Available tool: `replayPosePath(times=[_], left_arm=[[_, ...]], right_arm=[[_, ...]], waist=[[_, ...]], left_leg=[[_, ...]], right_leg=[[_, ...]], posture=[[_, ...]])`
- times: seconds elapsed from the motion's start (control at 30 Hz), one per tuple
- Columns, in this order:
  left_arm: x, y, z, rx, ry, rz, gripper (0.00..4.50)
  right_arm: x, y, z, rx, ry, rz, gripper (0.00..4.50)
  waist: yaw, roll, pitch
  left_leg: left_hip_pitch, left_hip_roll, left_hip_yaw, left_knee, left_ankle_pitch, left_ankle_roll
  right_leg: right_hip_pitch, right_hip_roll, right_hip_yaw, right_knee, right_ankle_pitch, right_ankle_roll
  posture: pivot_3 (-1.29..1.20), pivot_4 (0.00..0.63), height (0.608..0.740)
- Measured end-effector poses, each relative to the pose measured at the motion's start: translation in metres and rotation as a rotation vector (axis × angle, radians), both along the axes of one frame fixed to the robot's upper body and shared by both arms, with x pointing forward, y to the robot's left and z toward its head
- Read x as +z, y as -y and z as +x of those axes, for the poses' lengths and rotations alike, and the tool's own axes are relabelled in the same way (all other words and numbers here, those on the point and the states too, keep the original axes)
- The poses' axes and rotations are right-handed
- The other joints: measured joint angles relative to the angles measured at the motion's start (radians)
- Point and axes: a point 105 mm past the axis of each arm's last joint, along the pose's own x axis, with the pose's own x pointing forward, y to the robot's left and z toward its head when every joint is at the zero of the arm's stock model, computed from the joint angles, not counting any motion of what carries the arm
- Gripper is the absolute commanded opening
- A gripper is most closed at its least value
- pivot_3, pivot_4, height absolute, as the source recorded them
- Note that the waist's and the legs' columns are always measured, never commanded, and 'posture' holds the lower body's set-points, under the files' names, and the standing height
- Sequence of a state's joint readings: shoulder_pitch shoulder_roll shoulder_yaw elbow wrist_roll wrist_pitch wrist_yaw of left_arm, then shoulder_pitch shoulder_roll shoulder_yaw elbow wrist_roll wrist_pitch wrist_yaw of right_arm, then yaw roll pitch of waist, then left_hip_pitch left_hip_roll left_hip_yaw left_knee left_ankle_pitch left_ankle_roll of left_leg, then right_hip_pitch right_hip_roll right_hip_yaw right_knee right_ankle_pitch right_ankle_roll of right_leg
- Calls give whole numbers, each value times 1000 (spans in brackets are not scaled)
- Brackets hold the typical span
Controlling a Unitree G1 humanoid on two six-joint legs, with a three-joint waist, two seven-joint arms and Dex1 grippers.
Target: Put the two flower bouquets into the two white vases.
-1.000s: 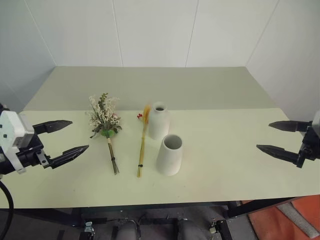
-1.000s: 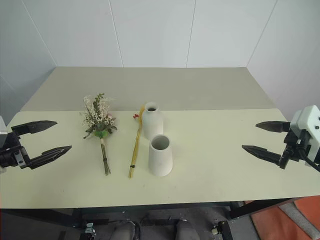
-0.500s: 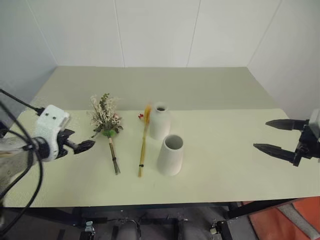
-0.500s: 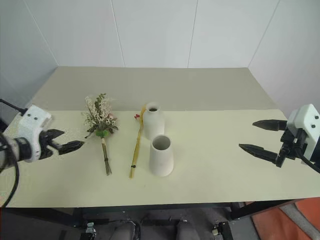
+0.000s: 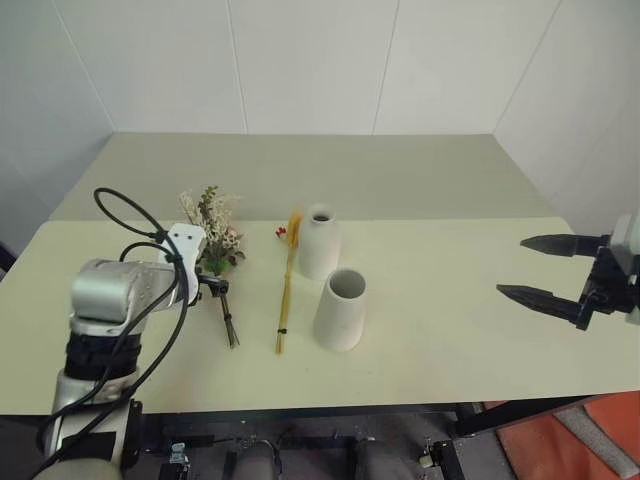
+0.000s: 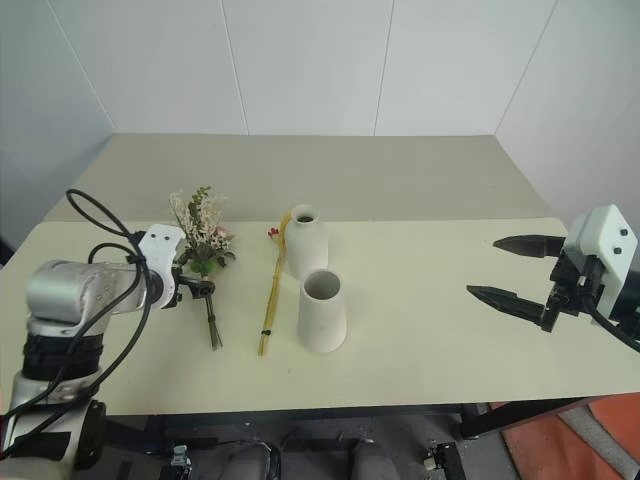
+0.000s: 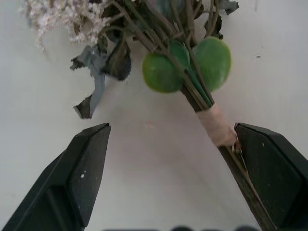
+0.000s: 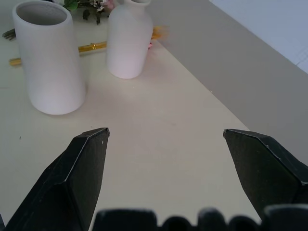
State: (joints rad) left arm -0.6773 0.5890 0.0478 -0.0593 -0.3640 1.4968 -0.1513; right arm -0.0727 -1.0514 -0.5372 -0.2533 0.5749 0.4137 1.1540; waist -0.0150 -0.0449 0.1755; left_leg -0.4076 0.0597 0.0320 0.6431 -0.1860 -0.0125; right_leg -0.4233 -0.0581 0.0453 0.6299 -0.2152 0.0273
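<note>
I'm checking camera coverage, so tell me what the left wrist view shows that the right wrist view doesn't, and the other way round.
Left wrist view alone: the bushy bouquet's taped stem and round green leaves up close, lying between the open left gripper fingers, one finger beside the tape.

Right wrist view alone: the wide-mouthed white cone vase, the narrow-necked white bottle vase, the slim golden spray behind them, and the open, empty right gripper.

Shared: the pale table and part of the bushy bouquet.
</note>
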Motion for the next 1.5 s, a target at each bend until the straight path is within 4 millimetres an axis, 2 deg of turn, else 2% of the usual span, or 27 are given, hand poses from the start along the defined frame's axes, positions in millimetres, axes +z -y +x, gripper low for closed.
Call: replayPosePath(times=[0.03, 0.23, 0.4, 0.43, 0.5, 0.63, 0.7, 0.77, 0.87, 0.97, 1.07, 1.23, 1.5], left_arm=[[-2, 3, 3, -7, 2, -4, 3944], [-4, 10, 15, -17, 26, -16, 1964], [-1, -1, 16, 8, 46, 20, 314], [1, -6, 16, 10, 64, 32, 158], [5, -14, 16, 22, 88, 55, 162], [22, -22, 17, -12, 282, 87, 162], [39, -22, 20, -47, 433, 81, 162], [70, -17, 23, -87, 617, 27, 162], [116, 1, 23, -176, 845, -104, 162], [160, 33, 19, -311, 1064, -213, 162], [188, 58, 16, -422, 1192, -325, 162], [213, 98, 15, -583, 1260, -519, 162], [209, 138, 27, -705, 1183, -690, 162]], right_arm=[[0, 0, 0, 0, -1, 0, 4500], [0, -7, -3, 27, 3, -9, 4500], [-1, -8, -4, 29, -10, 0, 4500], [-1, -8, -5, 29, -11, 3, 4500], [-1, -8, -5, 30, -11, 6, 4500], [0, -8, -5, 31, -11, 13, 4500], [1, -9, -4, 32, -8, 14, 4500], [0, -10, -4, 37, -10, 17, 4500], [-2, -13, -2, 44, -12, 33, 4500], [-2, -17, 3, 45, -6, 51, 4500], [-2, -15, 9, 5, -10, 85, 4500], [-2, -11, 15, -62, -50, 142, 4500], [-4, -9, 15, -105, -75, 151, 4500]], waist=[[0, 0, 0], [2, 0, 0], [-4, 0, 0], [-5, 0, 0], [-2, 0, 0], [1, 0, 0], [3, 0, 0], [5, 0, 0], [15, 0, 0], [22, 0, 0], [24, 0, 0], [23, 0, 0], [15, 0, 0]], left_leg=[[0, 0, 0, 0, 0, 0], [1, -1, -1, 0, 0, 0], [1, 0, -1, 0, 0, 0], [0, 0, -1, 0, 0, 0], [0, -1, -1, 0, 0, 0], [-1, -1, -1, 0, 0, 0], [-1, -1, -1, 0, 0, 0], [-1, -1, 0, 0, 0, 0], [-2, -1, 0, 2, 0, 0], [-3, -1, 0, 2, 0, 0], [-3, -2, 0, 2, 0, 0], [-3, -2, -1, 3, 0, 0], [-3, -3, -1, 3, 0, 0]], right_leg=[[0, 0, 0, 0, 0, 0], [1, 0, 0, 1, 0, 0], [0, 0, 0, 1, 0, 1], [0, 0, 0, 1, 0, 0], [0, 0, 0, 0, 0, 1], [0, -1, 0, 0, 0, 1], [0, -1, 0, 0, 1, 0], [0, -1, 0, -1, 1, 0], [1, -2, -1, -1, 1, 1], [1, -2, -1, -2, 2, 2], [1, -2, 0, -2, 2, 2], [1, -2, 0, -2, 2, 3], [1, -2, 1, -2, 2, 4]], posture=[[0, 150, 740], [0, 150, 740], [0, 150, 740], [0, 150, 740], [0, 150, 740], [0, 150, 740], [0, 150, 740], [0, 150, 740], [0, 150, 740], [0, 150, 740], [0, 150, 740], [0, 150, 740], [0, 150, 740]])
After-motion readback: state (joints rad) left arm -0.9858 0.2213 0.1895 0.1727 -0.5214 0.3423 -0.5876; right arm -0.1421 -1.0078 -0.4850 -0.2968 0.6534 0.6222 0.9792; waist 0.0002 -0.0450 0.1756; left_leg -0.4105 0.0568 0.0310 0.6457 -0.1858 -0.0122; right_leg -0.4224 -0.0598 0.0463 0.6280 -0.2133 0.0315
